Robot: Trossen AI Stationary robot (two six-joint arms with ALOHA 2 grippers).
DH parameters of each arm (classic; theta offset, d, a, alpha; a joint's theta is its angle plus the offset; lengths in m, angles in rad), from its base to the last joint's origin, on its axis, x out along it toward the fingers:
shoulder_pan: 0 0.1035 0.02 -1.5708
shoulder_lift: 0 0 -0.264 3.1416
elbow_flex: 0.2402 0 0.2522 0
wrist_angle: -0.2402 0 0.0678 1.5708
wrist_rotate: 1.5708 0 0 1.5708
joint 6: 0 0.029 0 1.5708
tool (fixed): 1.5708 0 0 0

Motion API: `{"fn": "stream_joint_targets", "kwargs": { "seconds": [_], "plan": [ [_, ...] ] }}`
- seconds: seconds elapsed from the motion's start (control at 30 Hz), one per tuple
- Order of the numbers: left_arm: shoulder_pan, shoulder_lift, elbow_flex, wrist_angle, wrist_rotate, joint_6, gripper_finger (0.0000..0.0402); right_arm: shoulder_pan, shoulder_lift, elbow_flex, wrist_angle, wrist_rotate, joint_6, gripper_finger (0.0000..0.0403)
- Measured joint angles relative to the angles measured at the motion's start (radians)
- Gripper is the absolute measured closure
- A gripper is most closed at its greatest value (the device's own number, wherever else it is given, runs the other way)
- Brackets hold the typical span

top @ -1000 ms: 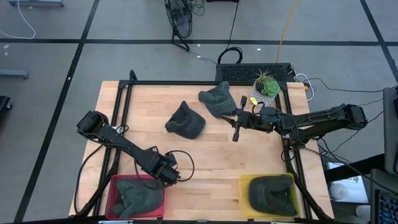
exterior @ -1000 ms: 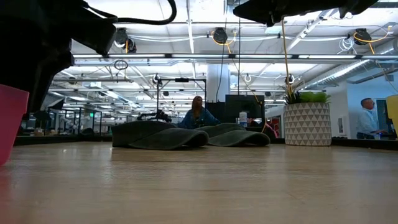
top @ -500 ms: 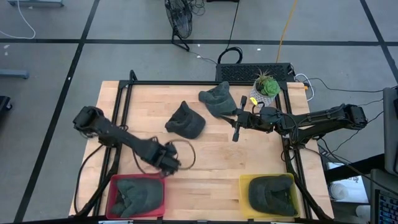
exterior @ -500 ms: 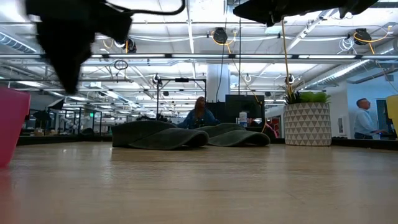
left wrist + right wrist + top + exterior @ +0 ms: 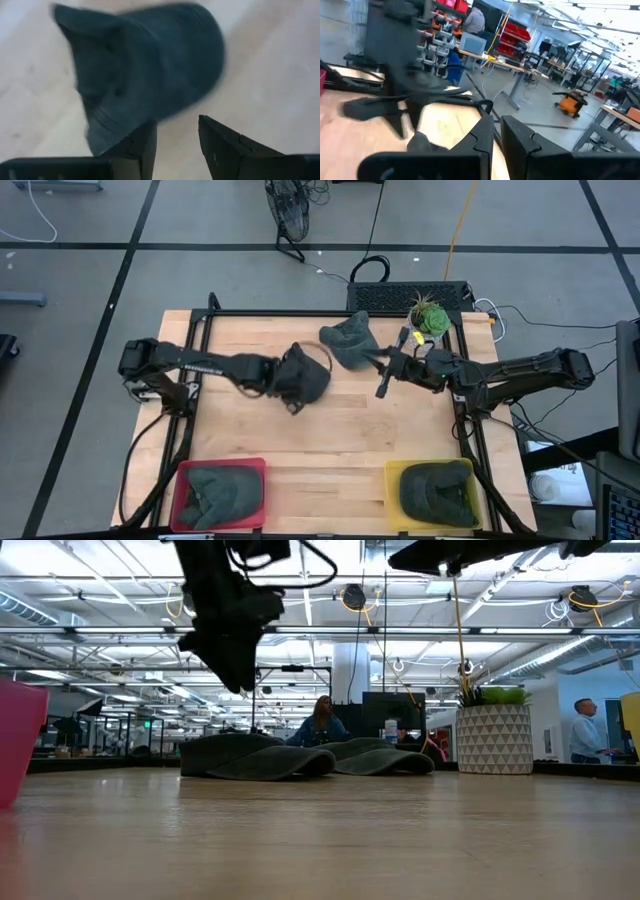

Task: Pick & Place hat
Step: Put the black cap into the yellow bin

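Potted plant [image 5: 428,319] beside far hat [image 5: 347,341]

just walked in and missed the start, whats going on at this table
A two-armed robot is sorting dark hats into bins. The left gripper, fingers open, hovers over a hat at mid-table, empty. The right gripper is shut and waits beside a second hat near the potted plant. The red bin and the yellow bin each already hold one hat.

The wooden surface [image 5: 340,420] carries two loose hats [image 5: 300,375] [image 5: 347,340], a potted plant [image 5: 428,320], a red bin [image 5: 220,492] and a yellow bin [image 5: 435,492].
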Motion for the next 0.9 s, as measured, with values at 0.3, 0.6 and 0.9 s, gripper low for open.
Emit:
{"fn": "stream_joint_targets", "kwargs": {
  "seconds": [0.3,0.6,0.9],
  "plan": [
    [0.172,0.038,-0.003,0.101,0.006,0.126,0.0252,-0.002,-0.109,0.000,-0.203,0.000,0.090,0.0381],
    [0.282,0.076,-0.002,0.541,0.159,0.474,0.0252,-0.002,-0.115,0.000,-0.197,-0.002,0.085,0.0381],
    [0.351,0.179,-0.003,0.836,0.221,0.578,0.0252,-0.002,-0.115,0.000,-0.204,-0.002,0.068,0.0381]
  ]
}}
